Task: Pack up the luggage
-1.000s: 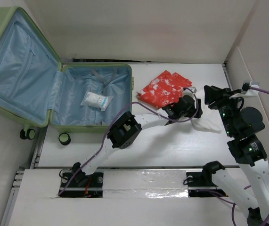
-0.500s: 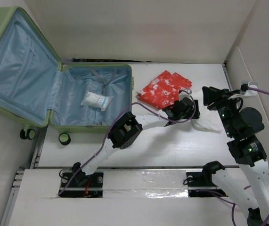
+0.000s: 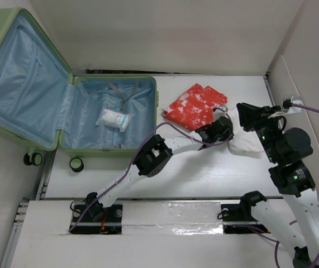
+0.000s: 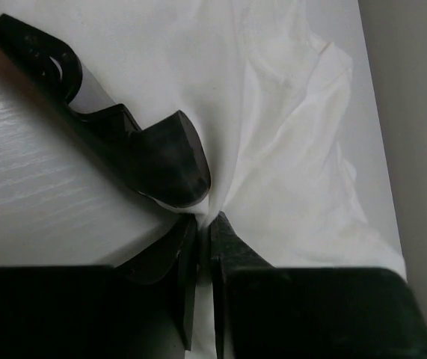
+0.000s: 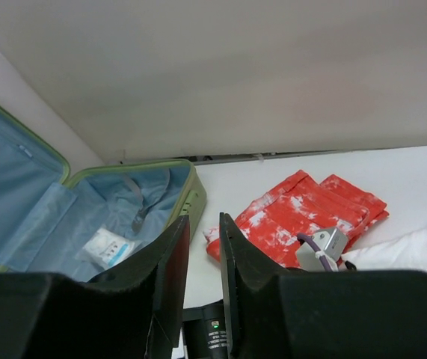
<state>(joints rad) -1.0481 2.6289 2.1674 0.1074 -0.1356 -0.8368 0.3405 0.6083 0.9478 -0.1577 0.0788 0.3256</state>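
The luggage (image 3: 155, 109) lies open at the left, a light green shell with pale blue lining (image 5: 123, 213), its lid leaning back. A white packet (image 3: 114, 119) rests inside. A folded red-and-white cloth (image 3: 195, 105) lies right of the luggage. My left gripper (image 4: 204, 223) is shut on a pinched fold of a white cloth (image 4: 295, 164) lying at the right of the table (image 3: 243, 145). Seen from above, the left gripper (image 3: 229, 129) is at that cloth's left edge. My right gripper (image 5: 204, 218) hovers above the cloth with a narrow gap between its jaws and nothing in them.
A black finger-like part (image 4: 153, 153) rests on the white cloth just ahead of my left jaws. The suitcase wheels (image 3: 76, 164) stick out at its near side. A wall panel (image 3: 293, 72) borders the table on the right.
My left gripper has closed onto the white cloth after standing open over it. The right gripper has narrowed its jaws and shifted slightly left.
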